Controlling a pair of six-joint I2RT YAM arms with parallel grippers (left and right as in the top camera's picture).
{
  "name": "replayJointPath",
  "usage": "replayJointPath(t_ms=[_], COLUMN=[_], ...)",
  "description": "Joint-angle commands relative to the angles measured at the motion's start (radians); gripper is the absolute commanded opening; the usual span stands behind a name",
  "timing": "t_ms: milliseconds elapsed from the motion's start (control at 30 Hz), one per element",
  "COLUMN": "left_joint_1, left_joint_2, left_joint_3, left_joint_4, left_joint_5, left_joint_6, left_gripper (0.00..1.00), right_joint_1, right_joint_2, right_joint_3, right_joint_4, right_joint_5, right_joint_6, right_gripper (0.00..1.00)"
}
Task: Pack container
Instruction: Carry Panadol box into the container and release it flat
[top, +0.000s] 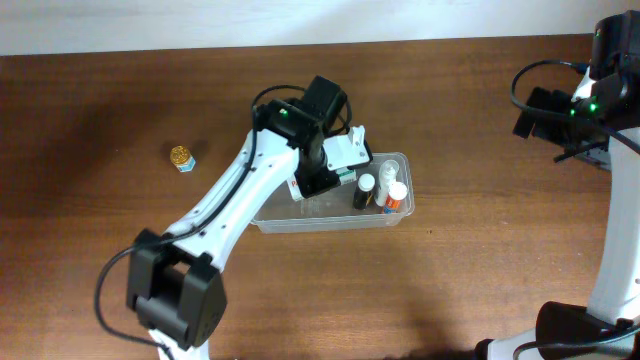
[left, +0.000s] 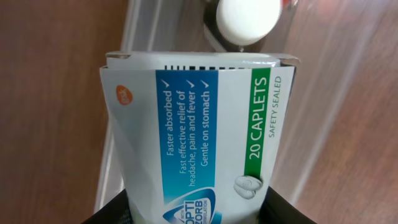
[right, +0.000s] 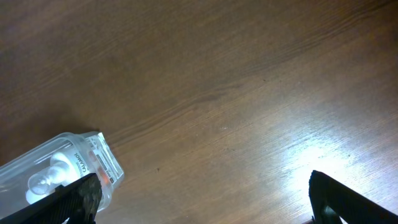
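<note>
Overhead: your left claw (top: 326, 170) holds a caplet box (top: 348, 152) over the inside of the container (top: 300, 222), mid-surface (top: 120, 100). Left wrist: box clamped tight. Right wrist: your right claw (right: 214, 205) gapes wide, container corner lower left.

Only properly readable stuff is on the white carton (left: 193, 149) in the left wrist view. Its blue band (left: 186, 124) has three ticked lines in white: "Faster absorbed", "Fast effective relief of headache, pain and fever", "Gentle on stomach". The green band (left: 258, 118) next to it says "20 CAPLETS", with small grey "SAFETY SEALED" alongside. A logo (left: 189, 211) is cut off at the bottom of the shot, I can make out "OPTI" over "ZORB". The orange badge (left: 124, 95) near the carton's corner is too blurry. The bottle label (right: 102, 163) in the right wrist view has print, way too small to read.
</note>
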Motion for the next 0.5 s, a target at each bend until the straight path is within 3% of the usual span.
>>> replayJointPath(t_ms=[0,467], left_joint_1=[0.002,0.002], left_joint_2=[0.060,0.187], left_joint_3=[0.011,0.011], left_joint_4=[-0.004,-0.013], left_joint_5=[-0.021,-0.063], left_joint_6=[0.035,0.058], left_gripper=[0.48,0.49], right_joint_1=[-0.004,-0.004], right_joint_2=[0.002,0.002], right_joint_3=[0.008,0.008], right_joint_4=[0.001,0.001], right_joint_5=[0.012,0.012], right_joint_6=[0.008,0.008], right_gripper=[0.98,0.98])
